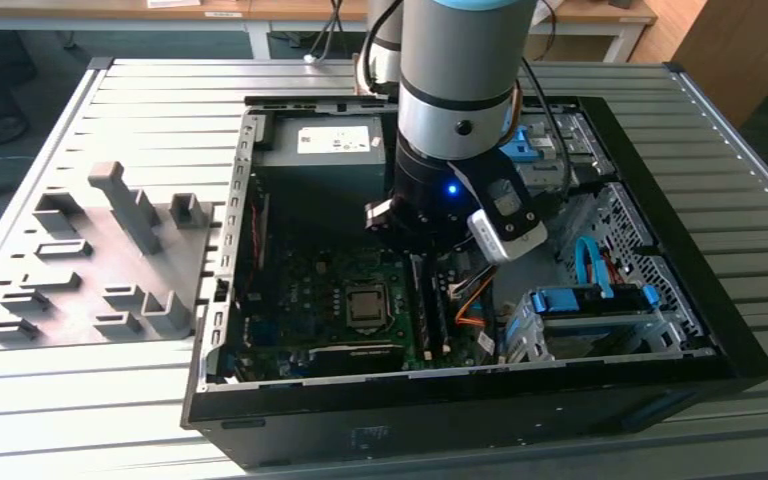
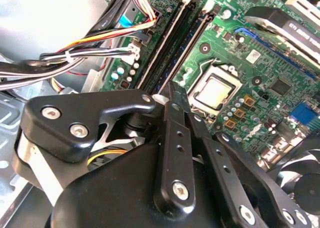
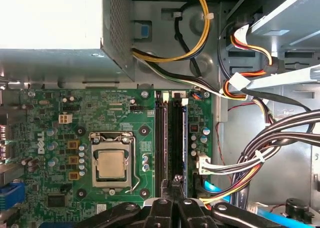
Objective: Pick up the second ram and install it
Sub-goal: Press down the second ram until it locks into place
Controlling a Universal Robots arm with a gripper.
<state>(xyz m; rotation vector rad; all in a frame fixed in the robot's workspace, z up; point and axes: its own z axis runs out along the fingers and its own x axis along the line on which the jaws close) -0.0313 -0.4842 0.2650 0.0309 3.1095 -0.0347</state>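
Note:
My gripper reaches down into the open computer case, its fingers shut tip to tip with nothing visible between them. The tips sit at one end of the long black memory slots on the green motherboard. A thin dark stick with a bluish edge, which I take for the second ram, stands in the slot right under the tips, also seen in the second wrist view. A look-alike stick stands in the slot beside it. In the exterior view the gripper hangs over those slots.
The CPU socket lies beside the slots. Cable bundles run close on the slots' other side. The power supply and a blue drive cage crowd the case. A grey fixture tray lies at the exterior view's left.

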